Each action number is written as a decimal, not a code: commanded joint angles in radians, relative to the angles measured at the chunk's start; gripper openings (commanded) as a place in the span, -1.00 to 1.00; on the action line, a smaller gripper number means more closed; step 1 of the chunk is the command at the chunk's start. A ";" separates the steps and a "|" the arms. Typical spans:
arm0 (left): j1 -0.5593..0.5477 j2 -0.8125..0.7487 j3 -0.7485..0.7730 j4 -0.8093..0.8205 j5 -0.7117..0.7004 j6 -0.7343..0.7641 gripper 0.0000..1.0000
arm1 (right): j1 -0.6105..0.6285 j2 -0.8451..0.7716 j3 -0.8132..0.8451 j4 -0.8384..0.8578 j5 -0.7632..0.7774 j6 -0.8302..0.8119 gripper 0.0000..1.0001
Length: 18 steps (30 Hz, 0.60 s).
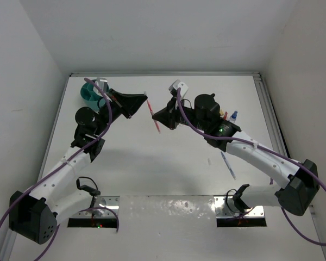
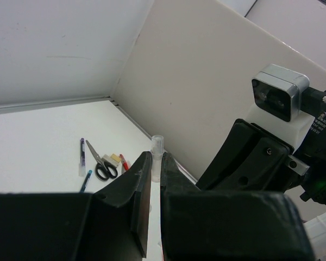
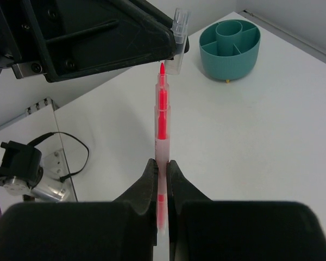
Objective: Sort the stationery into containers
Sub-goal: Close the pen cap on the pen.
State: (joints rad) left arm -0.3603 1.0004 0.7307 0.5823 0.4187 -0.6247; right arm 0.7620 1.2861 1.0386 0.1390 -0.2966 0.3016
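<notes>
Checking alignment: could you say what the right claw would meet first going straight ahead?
Probably the clear cap in the left claw; the red pen in the right claw points at it, depth unclear.

This is a robotics lab test cell. A bare white counter (image 1: 152, 168) is boxed in by plain white walls (image 1: 152, 32). The left arm (image 1: 65, 174) and right arm (image 1: 261, 157) sit on metal plates (image 1: 168, 209) at its near edge, with purple cables (image 1: 0, 231) looping loose and an aluminium rail (image 1: 269, 109) along one side.

Organiser (image 1: 88, 93) back left; pen (image 1: 153, 116) right of it; pens and scissors far right.
</notes>
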 commanded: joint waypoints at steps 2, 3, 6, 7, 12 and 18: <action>-0.003 -0.020 0.013 0.060 -0.003 0.037 -1.00 | 0.005 -0.005 0.054 0.007 0.010 -0.033 -1.00; -0.003 -0.020 0.013 0.063 0.005 0.042 -1.00 | 0.003 -0.004 0.054 0.005 0.010 -0.033 -1.00; -0.005 -0.023 0.007 0.062 0.020 0.031 -1.00 | 0.002 0.002 0.058 0.008 0.008 -0.035 -1.00; -0.006 -0.023 0.006 0.065 0.017 0.029 -1.00 | 0.002 0.004 0.060 0.007 0.008 -0.035 -1.00; -0.005 -0.023 0.021 0.109 0.023 0.088 -1.00 | 0.002 0.001 0.047 0.011 0.007 -0.027 -1.00; -0.008 -0.013 0.018 0.102 0.040 0.056 -1.00 | 0.002 0.002 0.048 0.011 0.007 -0.027 -1.00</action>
State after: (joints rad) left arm -0.3607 1.0004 0.7307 0.6323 0.4381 -0.5655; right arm 0.7620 1.2877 1.0519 0.1184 -0.2920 0.2859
